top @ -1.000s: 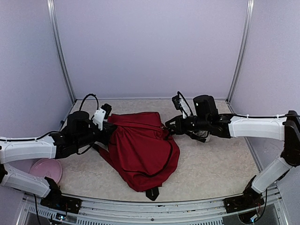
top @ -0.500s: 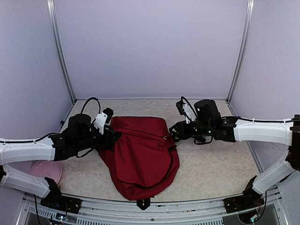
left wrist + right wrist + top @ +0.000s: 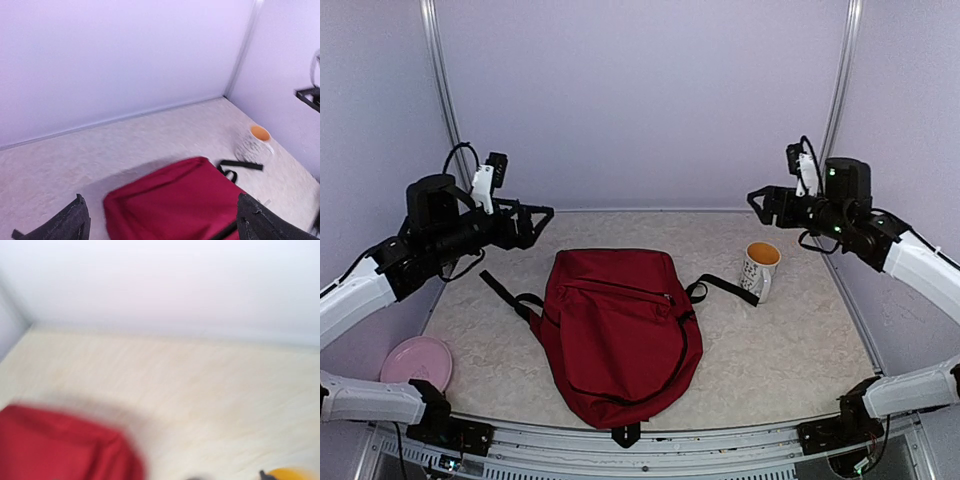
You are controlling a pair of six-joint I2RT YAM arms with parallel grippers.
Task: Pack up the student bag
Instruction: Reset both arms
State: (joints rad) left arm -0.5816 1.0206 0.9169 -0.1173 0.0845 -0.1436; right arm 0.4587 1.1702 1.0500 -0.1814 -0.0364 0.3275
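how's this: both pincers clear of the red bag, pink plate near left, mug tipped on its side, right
Only the mug is wrong: top external shows it upright, mouth up. Left pincer and right pincer are clear of the student bag; pink plate is near left.

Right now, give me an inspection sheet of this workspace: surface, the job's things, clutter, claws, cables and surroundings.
Surface: pale speckled table, no spills seen.
Job's things: student bag lying flat mid-table, black straps splayed to both sides.
Clutter: mug upright to the right of the bag, by a strap end; pink plate at the near left edge.
Claws: left claw and right claw raised above the table, open, holding nothing, apart from the bag.
Cables: black cable loops at each wrist, off the table.
Surroundings: plain lilac walls, metal corner posts.
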